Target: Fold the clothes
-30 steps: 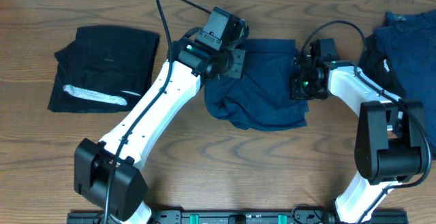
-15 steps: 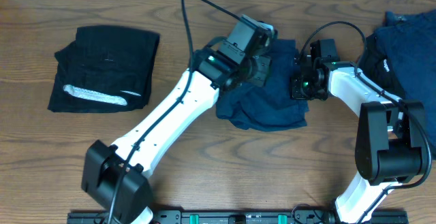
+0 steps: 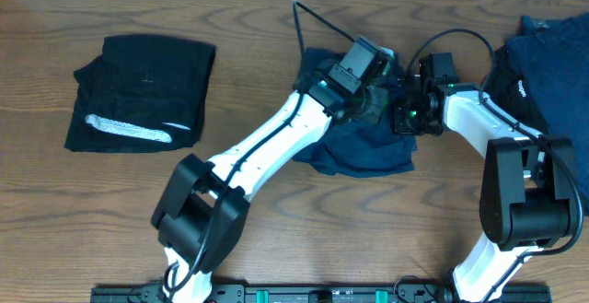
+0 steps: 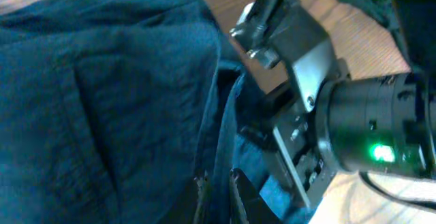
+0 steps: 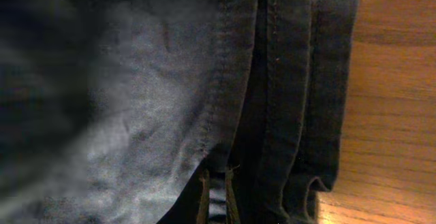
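we log: left jaws nipped narrow on navy garment (image 3: 368, 154) fold | right jaws pinching its hem | both close together, only right down at table (image 3: 74, 220) | black piece (image 3: 138, 82) well apart

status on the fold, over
Left gripper shut on navy garment edge. Right gripper shut on its hem. Garment bunched mid-table, fold unfinished. Black piece lies apart.
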